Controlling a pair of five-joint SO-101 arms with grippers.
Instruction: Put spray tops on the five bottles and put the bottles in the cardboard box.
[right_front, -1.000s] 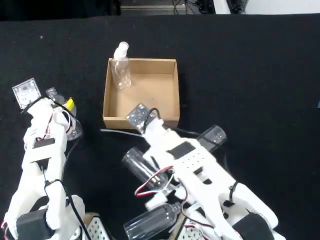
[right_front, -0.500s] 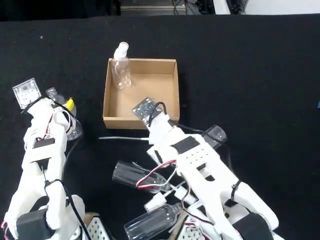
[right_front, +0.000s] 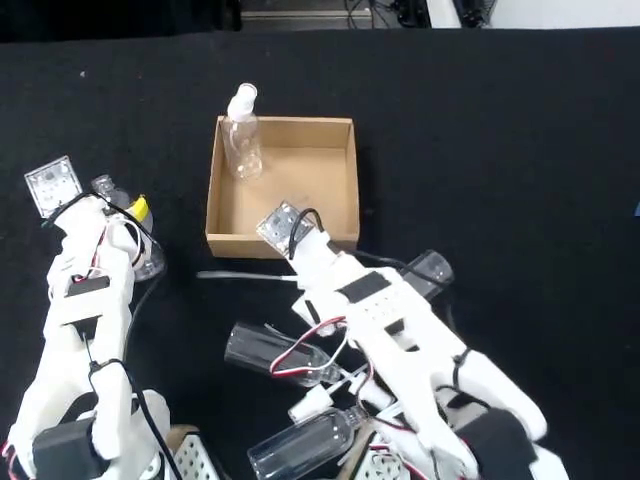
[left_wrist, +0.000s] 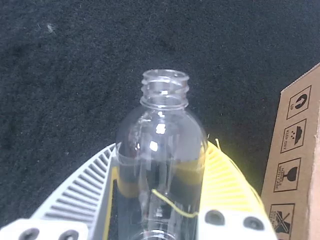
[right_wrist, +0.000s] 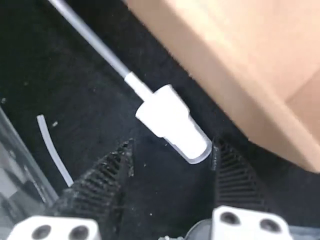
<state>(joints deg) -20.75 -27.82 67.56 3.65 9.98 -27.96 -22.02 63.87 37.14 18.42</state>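
One small shift brought the right gripper (right_wrist: 170, 147), jaws spread, over the spray top (right_wrist: 172, 125); the left gripper (left_wrist: 164, 155) clenches an uncapped bottle (left_wrist: 164, 112), awaiting it.

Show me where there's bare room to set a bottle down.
Most of the cardboard box floor is free; only its back left corner holds the capped bottle. The table right of the box is bare too. Crowded: the front of the box, with the spray top, loose bottles and right arm.
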